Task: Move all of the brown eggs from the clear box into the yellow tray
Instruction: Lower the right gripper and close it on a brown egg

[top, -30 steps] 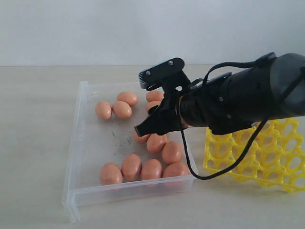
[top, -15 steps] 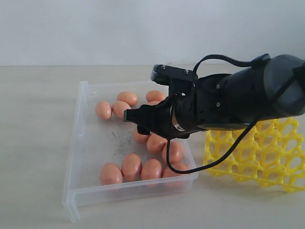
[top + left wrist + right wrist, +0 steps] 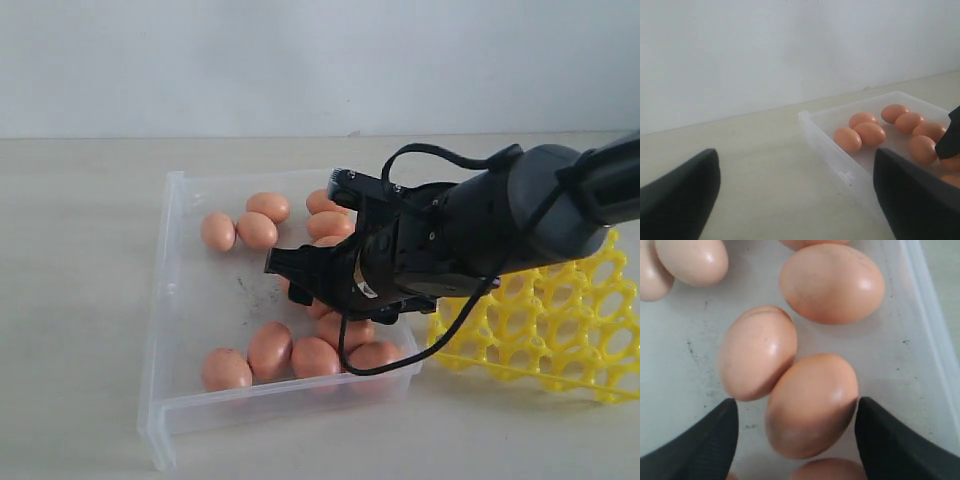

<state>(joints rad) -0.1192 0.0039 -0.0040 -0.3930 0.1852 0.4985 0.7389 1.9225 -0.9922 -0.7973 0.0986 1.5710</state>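
The box (image 3: 163, 300) sits on the counter (image 3: 80, 250), and the eggs (image 3: 270, 349) all lie inside it. One cluster is near the far wall. A row runs along the near wall, with a few more eggs in between, partly hidden by the arm. The tray (image 3: 590, 330) stands just beside the box on its right, largely behind the right arm.

The right gripper (image 3: 290, 280) reaches across into the middle of the box, low over the floor. Its jaws are apart in the right wrist view, one finger (image 3: 700, 440) on each side of one egg (image 3: 812, 405). One finger is right at that egg's edge and the other stands clear of it, so it is not clamped. That egg touches a neighbour (image 3: 757, 352), and a third egg (image 3: 832, 282) lies near the box wall.

The left gripper (image 3: 795, 165) is outside the box above the bare counter. Its jaws are wide apart with nothing between them, and it looks toward the box's corner (image 3: 805, 117) and the far cluster of eggs.
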